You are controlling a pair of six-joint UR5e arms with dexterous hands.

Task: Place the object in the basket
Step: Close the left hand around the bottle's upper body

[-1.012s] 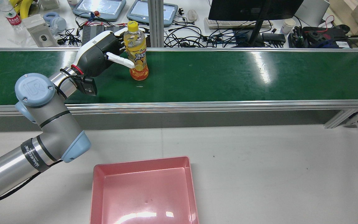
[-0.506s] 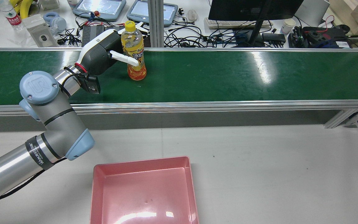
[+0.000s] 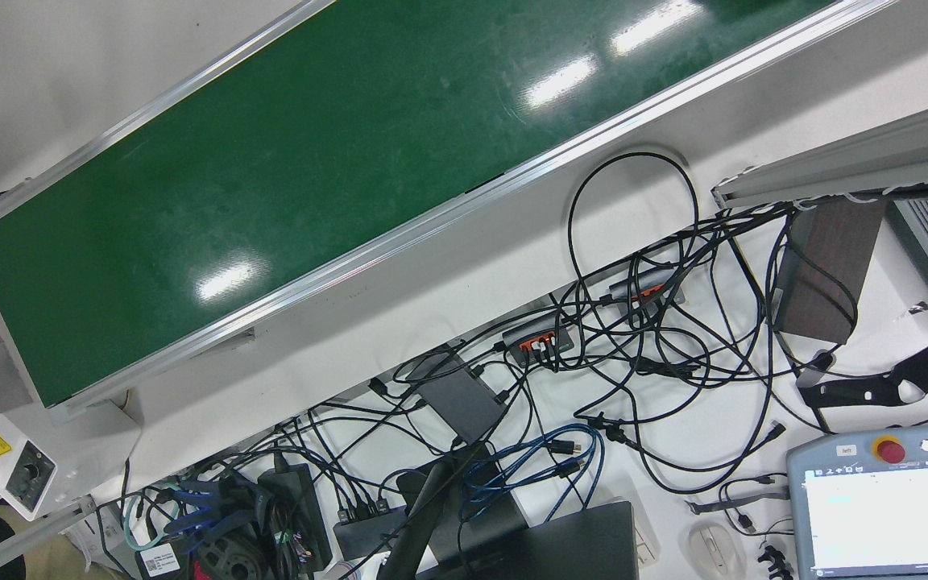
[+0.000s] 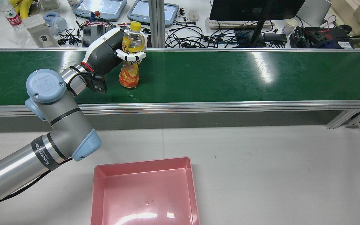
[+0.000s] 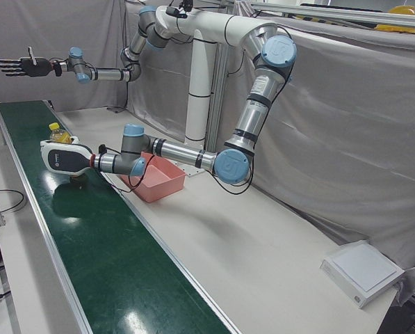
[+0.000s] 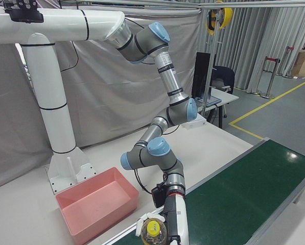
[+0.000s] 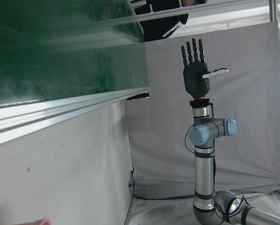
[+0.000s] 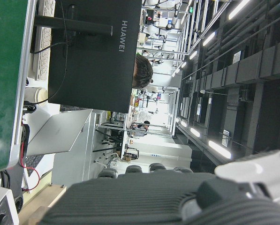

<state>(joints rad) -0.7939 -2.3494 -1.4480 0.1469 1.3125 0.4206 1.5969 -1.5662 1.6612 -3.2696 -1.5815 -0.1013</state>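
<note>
1. Grey-white table (image 4: pixel 261 162) fills the near half of the rear view, with a green conveyor belt (image 4: pixel 230 75) running across behind it and a cluttered desk of cables and screens beyond.
2. On the belt's left part stands the bottle (image 4: pixel 130 59), yellow-capped, orange drink inside, tilted slightly; whether its base rests on the belt or hangs just above it cannot be told.
3. The left hand (image 4: pixel 108 53) has the bottle in its grasp: white fingers (image 4: pixel 131 57) wrap round the middle of the body, with the dark palm pressed against the bottle's left side.
4. The left-front view shows the same grasp, the left arm reaching low over the belt from the table side.
5. The pink basket (image 4: pixel 105 170) sits on the table near the camera in the rear view, well apart from the bottle, with nothing in it.
6. The right hand (image 5: pixel 18 66) is raised high at the far end of the belt, holding nothing, its dark fingers (image 5: pixel 7 65) straight and spread.
</note>
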